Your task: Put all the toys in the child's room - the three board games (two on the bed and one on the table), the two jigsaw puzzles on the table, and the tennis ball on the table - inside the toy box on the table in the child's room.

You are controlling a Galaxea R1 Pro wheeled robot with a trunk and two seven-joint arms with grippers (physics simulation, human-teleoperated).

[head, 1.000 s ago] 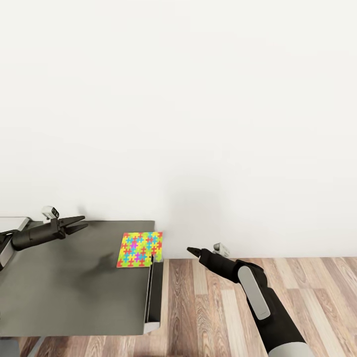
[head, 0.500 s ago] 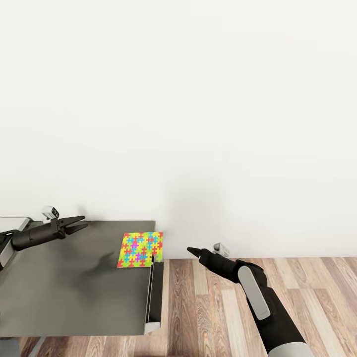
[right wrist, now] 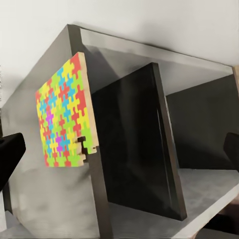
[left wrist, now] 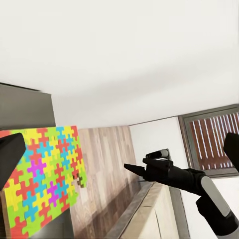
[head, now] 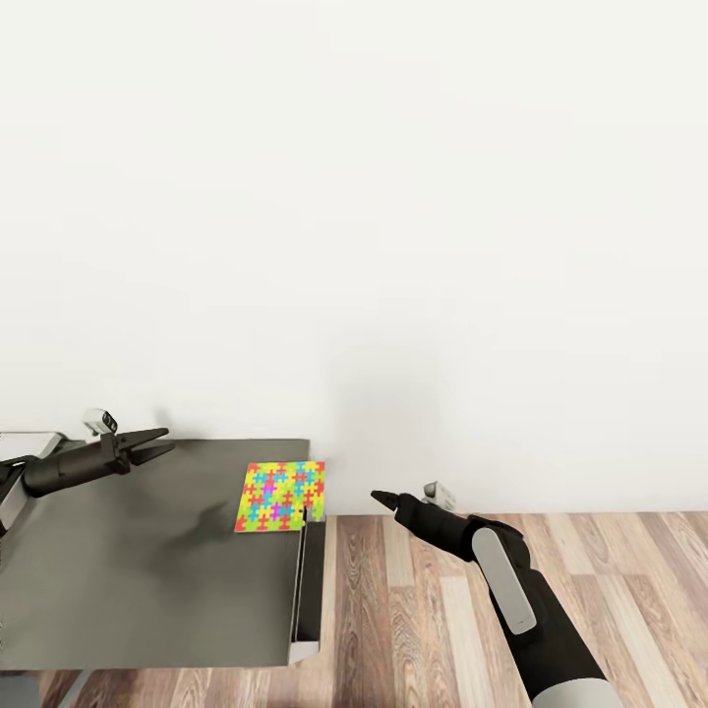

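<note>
A jigsaw puzzle (head: 280, 496) lies flat at the far right corner of the dark grey section of the table (head: 147, 580), one corner just past the edge. It sits between the two arms: the left gripper (head: 155, 445), jaws wide open and empty, hovers over the table well to its left. The right gripper (head: 380, 498) looks nearer, off the table's right edge above the wood floor (head: 423, 629), tips wide apart.

Three views sharing the jigsaw puzzle (head: 280, 496)
</note>
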